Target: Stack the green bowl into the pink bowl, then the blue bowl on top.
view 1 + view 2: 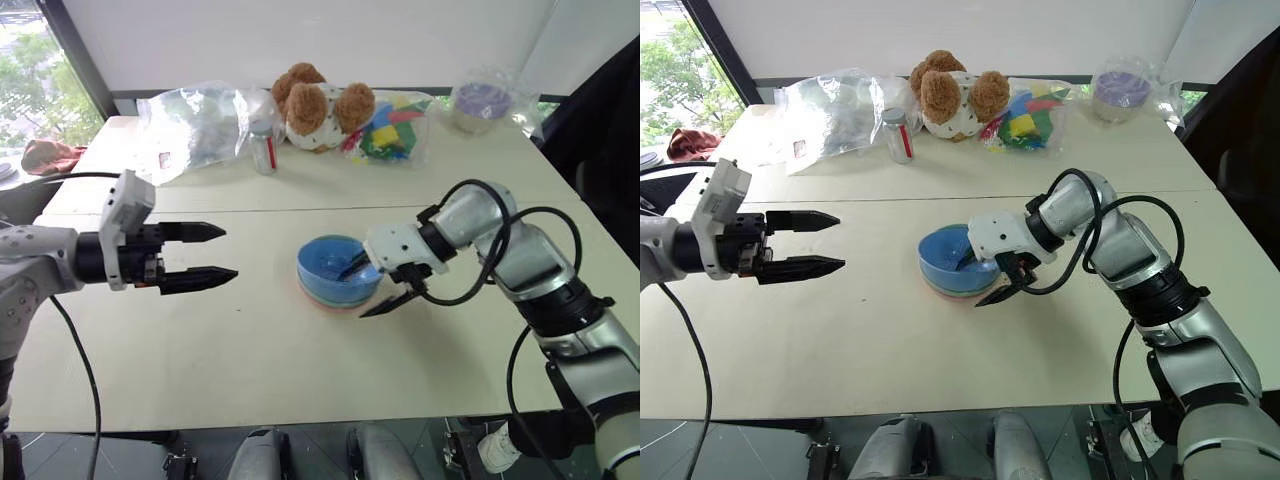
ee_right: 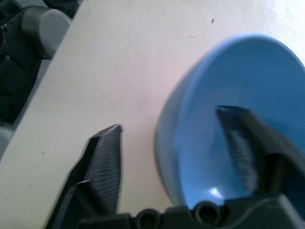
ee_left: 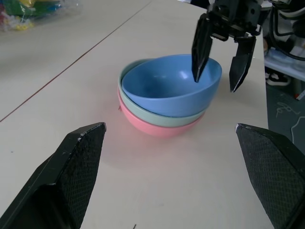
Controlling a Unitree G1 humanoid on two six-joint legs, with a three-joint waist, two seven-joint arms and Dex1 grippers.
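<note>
With the right end effector [image 3: 221, 57] spread astride the blue bowl's [image 3: 167, 86] rim, seemingly clear of it, lift straight off without dragging the stack.

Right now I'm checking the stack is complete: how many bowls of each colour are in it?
blue bowl: 1
green bowl: 1
pink bowl: 1
Total: 3 bowls, nested in one stack on the table.

1. The pink bowl [image 3: 157, 128] is largely covered by the green bowl [image 3: 143, 107], and both by the blue bowl [image 3: 171, 86] (rims alone are seen).
2. The blue bowl is cut off by the right wrist view's edge.
3. The bag's [image 1: 395, 128] contents cannot be identified.
</note>
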